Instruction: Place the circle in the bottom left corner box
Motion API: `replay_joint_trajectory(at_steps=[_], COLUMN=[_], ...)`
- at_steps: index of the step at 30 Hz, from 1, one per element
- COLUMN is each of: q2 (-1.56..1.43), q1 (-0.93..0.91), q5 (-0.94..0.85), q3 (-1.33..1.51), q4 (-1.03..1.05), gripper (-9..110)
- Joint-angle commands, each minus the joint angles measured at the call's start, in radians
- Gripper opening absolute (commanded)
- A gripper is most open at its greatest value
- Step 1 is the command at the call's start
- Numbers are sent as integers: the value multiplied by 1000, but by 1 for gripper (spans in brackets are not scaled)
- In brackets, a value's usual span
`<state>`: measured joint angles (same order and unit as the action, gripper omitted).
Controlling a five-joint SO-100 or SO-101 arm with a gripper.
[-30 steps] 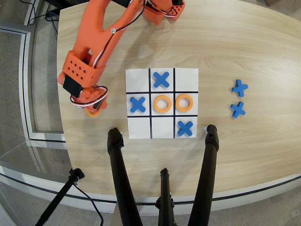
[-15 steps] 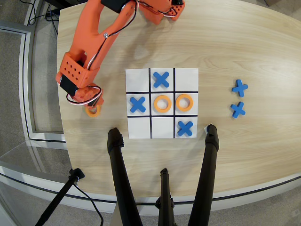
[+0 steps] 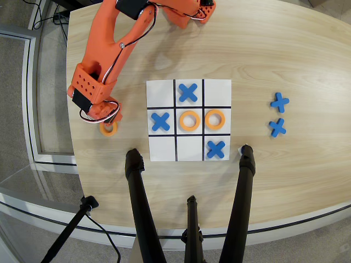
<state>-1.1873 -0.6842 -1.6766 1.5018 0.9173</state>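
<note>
Leftward, pincer (image 3: 108, 121) over circle (image 3: 108, 129) near table edge (image 3: 74, 148), off grid (image 3: 188, 120)

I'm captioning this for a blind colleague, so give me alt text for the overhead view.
An orange robot arm's tool sits over a flat orange ring lying on a light wooden table, left of a white paper three-by-three grid. The grid holds two more orange rings and three blue X-shaped pieces; two spare blue crosses lie to its right.

Orange arm w/ tool (image 3: 108, 121) over ring (image 3: 108, 129) left of grid, upper-right cell (image 3: 217, 92) empty
</note>
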Motion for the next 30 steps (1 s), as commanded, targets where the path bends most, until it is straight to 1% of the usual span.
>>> replay_joint_trajectory(at_steps=[1,13,30], q2=[-5,23,26], q1=[-5,-17,-31], q5=[-5,-9,-44], q3=[-35,-26,35], q4=[-9,-60,-63], gripper=[16,16,16])
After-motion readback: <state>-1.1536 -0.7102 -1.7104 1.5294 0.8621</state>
